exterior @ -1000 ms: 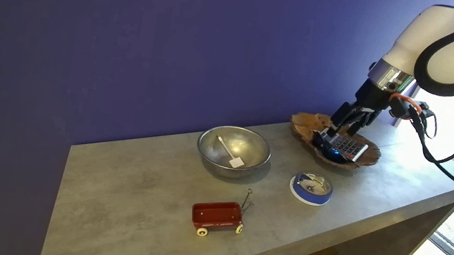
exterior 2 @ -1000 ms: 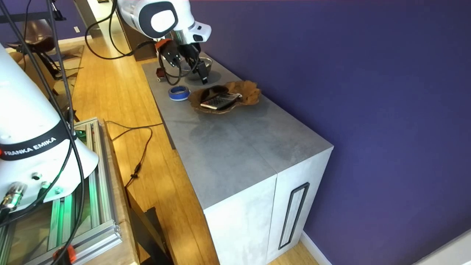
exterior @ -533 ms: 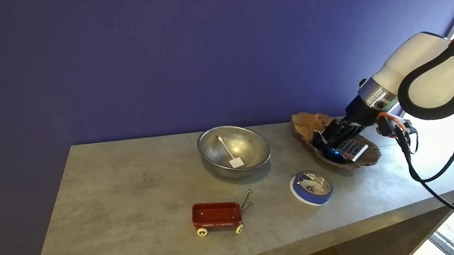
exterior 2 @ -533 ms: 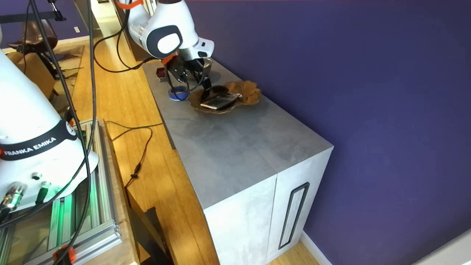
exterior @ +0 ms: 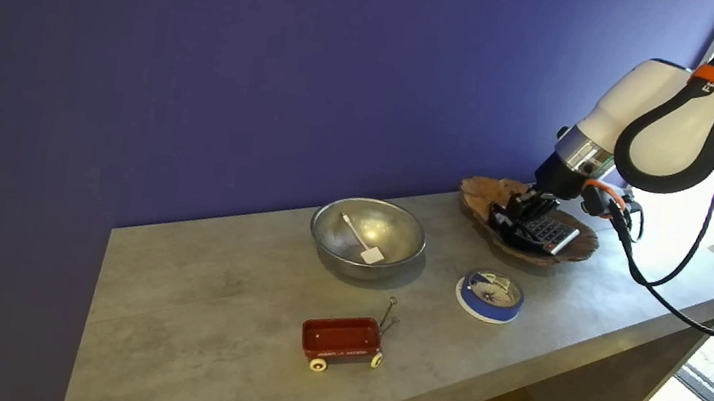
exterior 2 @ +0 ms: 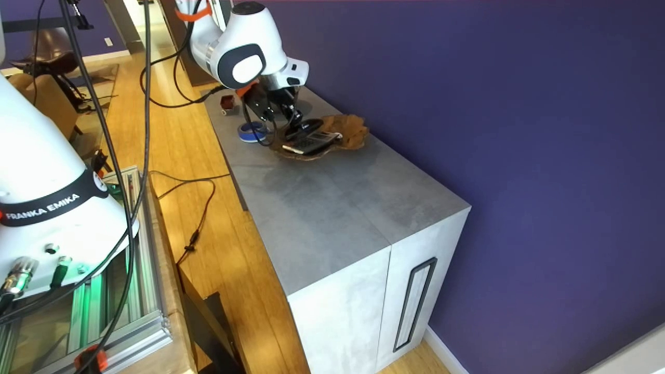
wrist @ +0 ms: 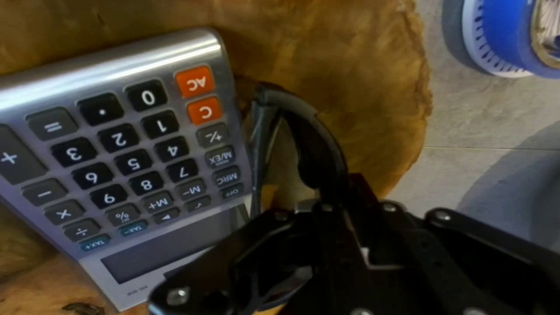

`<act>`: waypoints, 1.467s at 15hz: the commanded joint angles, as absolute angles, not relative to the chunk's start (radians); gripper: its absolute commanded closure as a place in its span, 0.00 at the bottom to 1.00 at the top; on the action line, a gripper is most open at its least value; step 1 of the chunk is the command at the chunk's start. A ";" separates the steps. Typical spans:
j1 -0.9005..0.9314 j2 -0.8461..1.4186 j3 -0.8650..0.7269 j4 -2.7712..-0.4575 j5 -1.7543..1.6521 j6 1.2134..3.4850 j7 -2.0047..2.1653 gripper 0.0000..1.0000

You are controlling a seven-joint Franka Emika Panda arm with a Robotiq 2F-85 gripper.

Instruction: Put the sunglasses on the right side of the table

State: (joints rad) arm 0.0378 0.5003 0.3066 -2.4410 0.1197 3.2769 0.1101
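White and black, the arm (exterior: 668,144) is slanting down from two o'clock in an exterior view, and its pincer (wrist: 341,205) is holding the sunglasses (wrist: 321,146) clamped inside a wooden bowl (exterior: 484,193), beside a calculator (wrist: 144,157). Grey worktop (exterior 2: 332,208) is running, in an exterior view, between a purple wall (exterior 2: 519,156) at three o'clock and wooden floor (exterior 2: 192,150) at nine.
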 commanded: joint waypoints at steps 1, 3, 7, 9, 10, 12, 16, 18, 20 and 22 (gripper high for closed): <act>-0.006 0.479 0.340 -2.456 0.087 3.294 0.108 1.00; -0.005 0.417 0.337 -2.491 0.095 3.294 0.120 0.98; 0.059 0.237 0.220 -2.618 0.150 3.414 0.156 0.98; 0.023 0.165 0.211 -2.685 0.175 3.467 0.206 0.98; -0.021 0.155 0.269 -2.684 0.156 3.474 0.213 0.98; 0.024 0.205 0.205 -2.636 0.133 3.454 0.193 0.91; -0.037 0.217 0.160 -2.584 0.161 3.345 0.237 0.98; -0.096 0.260 0.112 -2.533 0.165 3.284 0.216 0.98; -0.187 0.309 0.105 -2.455 0.161 3.195 0.240 0.98; -0.229 0.351 0.066 -2.385 0.187 3.107 0.249 0.98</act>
State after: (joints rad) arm -0.1695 0.2744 0.0909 -2.5018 0.1594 3.2154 0.2243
